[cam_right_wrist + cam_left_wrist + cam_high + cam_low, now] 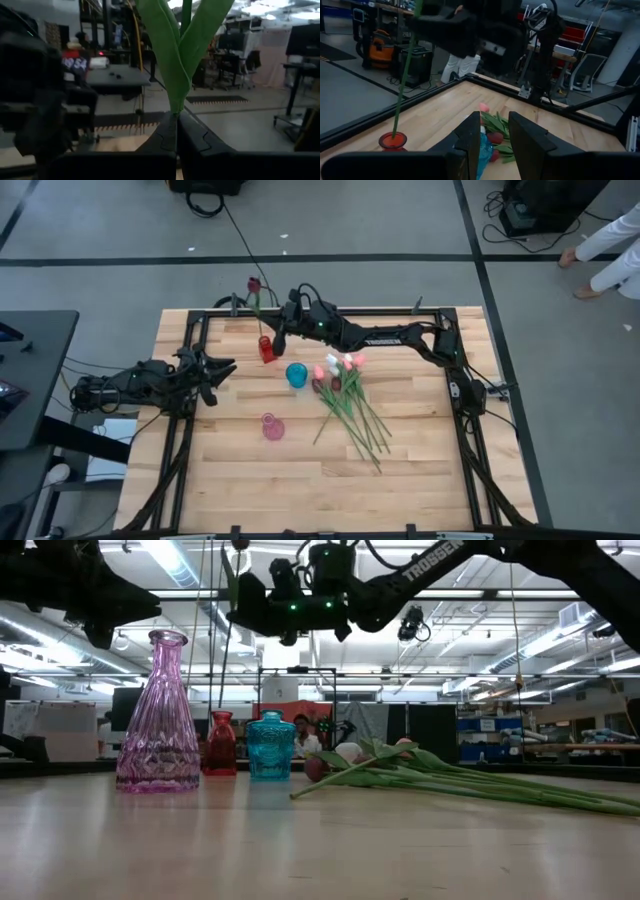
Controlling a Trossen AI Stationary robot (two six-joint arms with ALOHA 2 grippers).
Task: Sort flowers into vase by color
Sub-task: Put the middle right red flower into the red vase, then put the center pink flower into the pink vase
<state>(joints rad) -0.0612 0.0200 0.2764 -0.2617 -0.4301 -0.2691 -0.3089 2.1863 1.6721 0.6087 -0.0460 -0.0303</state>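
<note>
A dark red tulip (pixel 254 283) stands nearly upright over the red vase (pixel 266 350). Its thin stem (pixel 402 85) reaches down into the vase's mouth (pixel 393 140). My right gripper (pixel 273 326) is shut on this stem above the vase. The blue vase (pixel 296 375) and pink vase (pixel 272 427) stand nearby. The other tulips (pixel 345 395), pink, white and dark red, lie in a pile on the table right of the blue vase. My left gripper (pixel 225 368) hovers open left of the vases, touching nothing. My right gripper pinches the tulip's stem between its two fingers where the green leaves branch off (pixel 176 107). The fingers come level from the table's right side and lie across the stem. The tulip stands upright with its bloom above the fingers, and its lower end is in the red vase's mouth.
The three vases stand close together near the table's middle (pixel 221 743). The black frame rail (pixel 330 308) runs along the far edge. Bare wood (pixel 300 480) lies toward the near edge. A person (pixel 605 250) shows on the floor beyond the far right corner.
</note>
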